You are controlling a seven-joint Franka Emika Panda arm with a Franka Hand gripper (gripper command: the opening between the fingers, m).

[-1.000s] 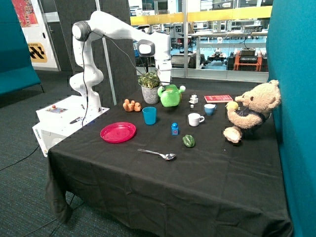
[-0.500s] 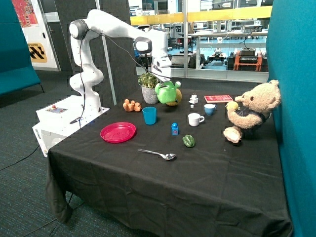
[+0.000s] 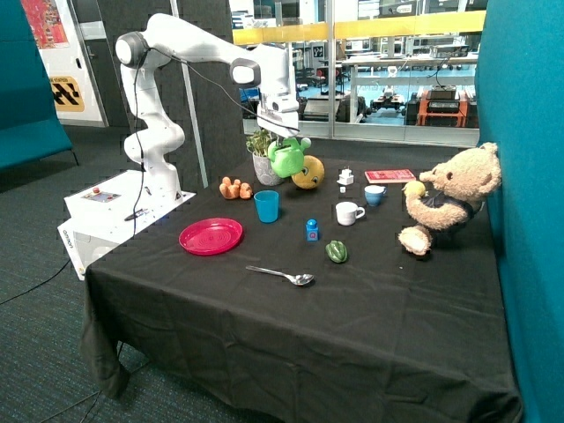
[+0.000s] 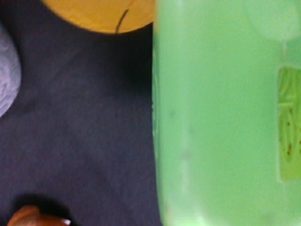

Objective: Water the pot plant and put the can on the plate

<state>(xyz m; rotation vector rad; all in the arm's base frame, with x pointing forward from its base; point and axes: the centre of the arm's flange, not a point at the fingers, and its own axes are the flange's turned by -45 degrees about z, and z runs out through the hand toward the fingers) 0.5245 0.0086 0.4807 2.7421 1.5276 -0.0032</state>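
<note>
The green watering can (image 3: 286,160) hangs from my gripper (image 3: 283,139), which is shut on its top handle. The can is lifted off the black cloth and sits right beside the pot plant (image 3: 263,159), against the side of its leaves. In the wrist view the can (image 4: 221,117) fills most of the picture, with the grey pot's edge (image 4: 6,77) across a strip of cloth. The pink-red plate (image 3: 211,236) lies apart on the cloth, nearer the front edge, with nothing on it.
A yellow round plush (image 3: 307,172) sits just behind the can. A blue cup (image 3: 266,206) and orange toys (image 3: 234,188) stand between plant and plate. A white mug (image 3: 349,212), green pepper (image 3: 336,252), spoon (image 3: 282,275) and teddy bear (image 3: 448,198) lie further over.
My gripper has carried the can up and across towards the pot plant. The yellow plush that was behind the can now shows.
</note>
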